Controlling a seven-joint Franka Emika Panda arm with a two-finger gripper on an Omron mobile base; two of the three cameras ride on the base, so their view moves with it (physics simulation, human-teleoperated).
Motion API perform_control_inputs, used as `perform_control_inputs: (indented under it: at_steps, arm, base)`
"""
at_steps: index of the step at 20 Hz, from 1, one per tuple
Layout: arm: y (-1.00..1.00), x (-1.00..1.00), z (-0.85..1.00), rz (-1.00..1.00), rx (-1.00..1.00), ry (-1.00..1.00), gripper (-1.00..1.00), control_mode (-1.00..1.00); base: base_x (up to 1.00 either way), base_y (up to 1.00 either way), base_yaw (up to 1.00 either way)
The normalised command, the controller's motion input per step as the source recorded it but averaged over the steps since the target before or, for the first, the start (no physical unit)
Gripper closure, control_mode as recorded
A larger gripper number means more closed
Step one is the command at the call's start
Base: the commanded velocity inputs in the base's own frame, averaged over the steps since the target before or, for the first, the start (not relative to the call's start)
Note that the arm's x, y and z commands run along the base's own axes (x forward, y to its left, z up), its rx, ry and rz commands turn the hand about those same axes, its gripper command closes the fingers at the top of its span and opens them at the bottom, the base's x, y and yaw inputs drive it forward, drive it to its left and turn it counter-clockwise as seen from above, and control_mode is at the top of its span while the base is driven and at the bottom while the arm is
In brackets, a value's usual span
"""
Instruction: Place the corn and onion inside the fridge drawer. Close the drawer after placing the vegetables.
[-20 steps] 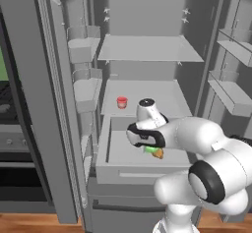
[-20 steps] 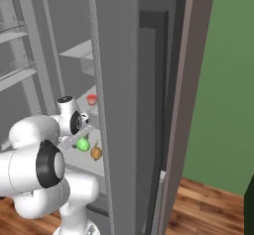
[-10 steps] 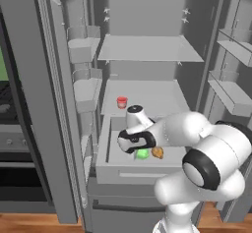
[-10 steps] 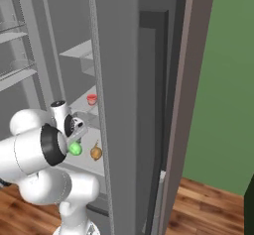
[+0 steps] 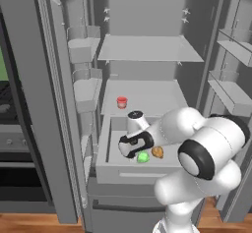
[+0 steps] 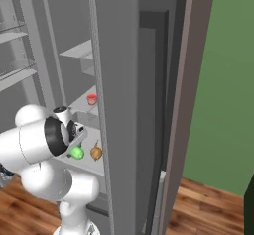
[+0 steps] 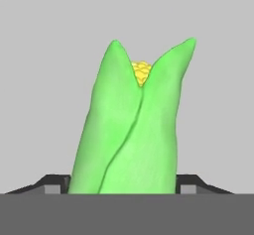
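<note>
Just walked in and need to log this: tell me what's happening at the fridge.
The robot arm is reaching into the open fridge, with its gripper closed on the corn low over the pulled-out fridge drawer. The onion already sits in the drawer right beside the corn. A small red cup stands on the shelf above. The corn is not yet released, and the drawer is open.

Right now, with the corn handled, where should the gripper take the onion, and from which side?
Grip the onion across its round bulb, coming from above, fingers either side of the stem tip. It lies in the open drawer just right of the corn, so the drawer walls probably block a side approach. The gap to the corn looks tight; spread fingers front to back.
</note>
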Motion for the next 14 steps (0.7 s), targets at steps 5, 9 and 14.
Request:
perform_control_inputs:
  at_steps: [5,9,14]
  arm:
    - [-0.01,-0.01,0.14,0.05,0.01,-0.03,-1.0,-1.0]
    - [0.0,0.0,0.63,0.0,0.0,-0.04,-1.0,-1.0]
    - [0.0,-0.02,0.95,0.0,0.0,-0.01,-1.0,-1.0]
  base:
    - [0.0,0.0,0.0]
    - [0.0,0.0,0.0]
    - [0.0,0.0,0.0]
